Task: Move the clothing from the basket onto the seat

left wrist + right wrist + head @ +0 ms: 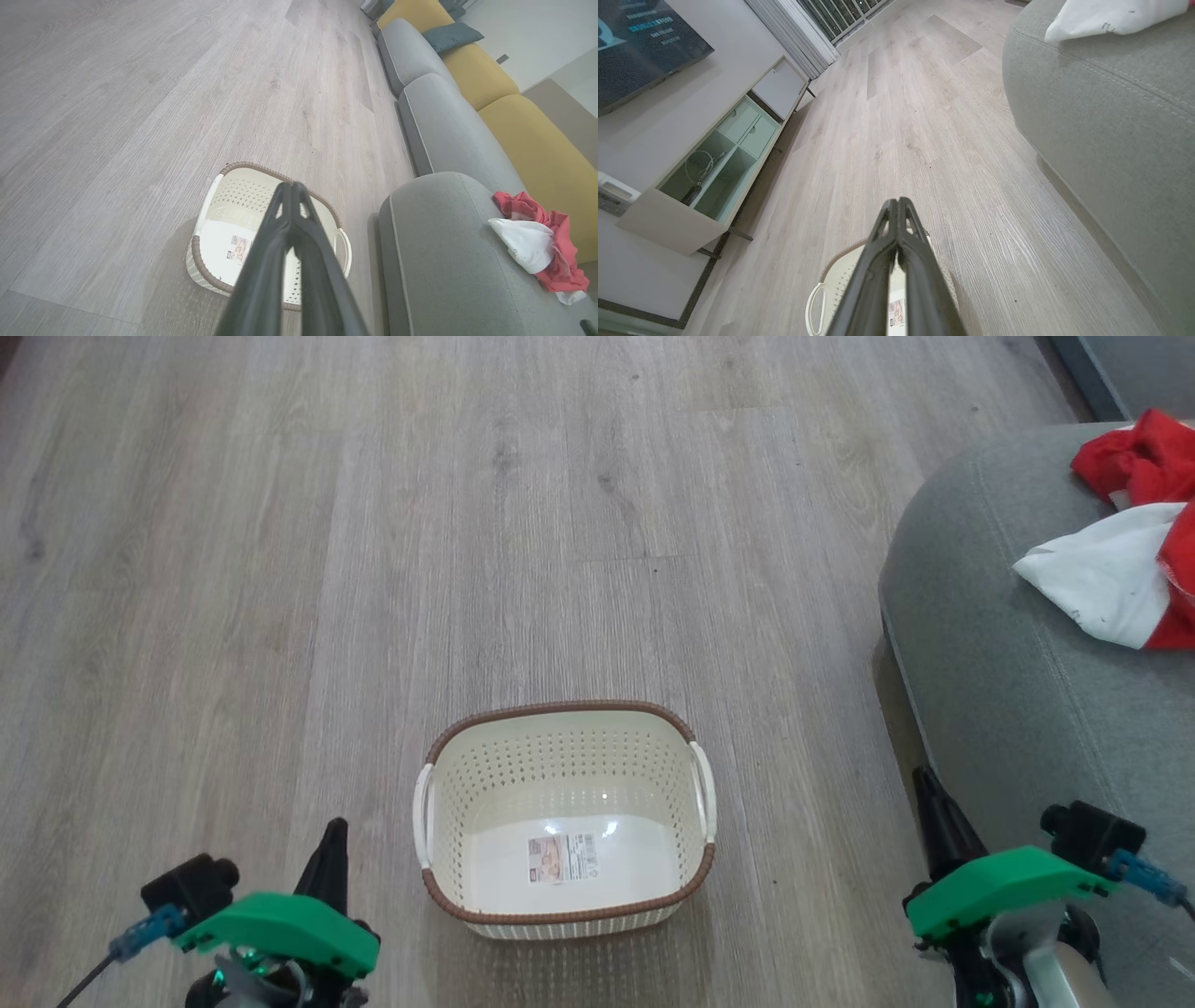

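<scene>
The small cream perforated plastic basket (560,756) sits empty on the wood floor (280,569) at six o'clock. The bright red-and-white fabric clothing (1111,569) lies on the grey-green upholstered seat (980,616) at two o'clock. The left tool (333,840) and the right tool (929,793) are each pressed together, empty. The transfer looks not yet done, so the clothing is left to fetch.

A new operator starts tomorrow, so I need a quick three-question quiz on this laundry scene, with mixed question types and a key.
1. True or false: the basket holds clothing.
2. Where does the clothing lie? A) in the basket B) on the seat C) in a pincer
3. Fill in: the left pincer and right pincer are both ____.
Key: 1 false; 2 B; 3 shut.
</scene>
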Available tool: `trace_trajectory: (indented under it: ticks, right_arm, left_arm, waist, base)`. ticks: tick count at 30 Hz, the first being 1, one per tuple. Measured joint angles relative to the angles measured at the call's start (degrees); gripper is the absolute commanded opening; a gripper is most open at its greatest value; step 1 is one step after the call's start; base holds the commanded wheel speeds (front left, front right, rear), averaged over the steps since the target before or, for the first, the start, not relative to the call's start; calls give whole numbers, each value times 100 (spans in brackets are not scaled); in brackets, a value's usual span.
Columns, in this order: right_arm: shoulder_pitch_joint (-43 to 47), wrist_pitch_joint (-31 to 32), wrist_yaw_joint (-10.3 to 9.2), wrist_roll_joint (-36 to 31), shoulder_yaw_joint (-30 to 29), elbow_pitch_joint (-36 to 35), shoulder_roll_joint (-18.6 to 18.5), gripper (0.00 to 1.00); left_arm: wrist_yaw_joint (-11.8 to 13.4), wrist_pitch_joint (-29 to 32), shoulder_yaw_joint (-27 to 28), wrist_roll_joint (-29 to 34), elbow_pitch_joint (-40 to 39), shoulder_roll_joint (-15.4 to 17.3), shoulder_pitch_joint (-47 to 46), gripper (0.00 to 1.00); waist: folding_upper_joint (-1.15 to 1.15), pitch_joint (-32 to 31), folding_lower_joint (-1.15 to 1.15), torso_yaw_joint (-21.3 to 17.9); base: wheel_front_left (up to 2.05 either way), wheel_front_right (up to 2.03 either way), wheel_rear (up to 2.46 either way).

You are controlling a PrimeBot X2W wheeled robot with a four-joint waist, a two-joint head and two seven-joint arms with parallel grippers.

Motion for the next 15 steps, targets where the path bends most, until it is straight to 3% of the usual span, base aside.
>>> trace_trajectory:
  ticks: [15]
  right_arm:
    - [1, 259, -1, 1006, -160, -129, 10, 0]
  left_arm:
    - [-52, 220, 160, -916, -165, -15, 0, 0]
  waist:
    - [0, -8, 0, 36]
  base:
    - [0, 0, 0]
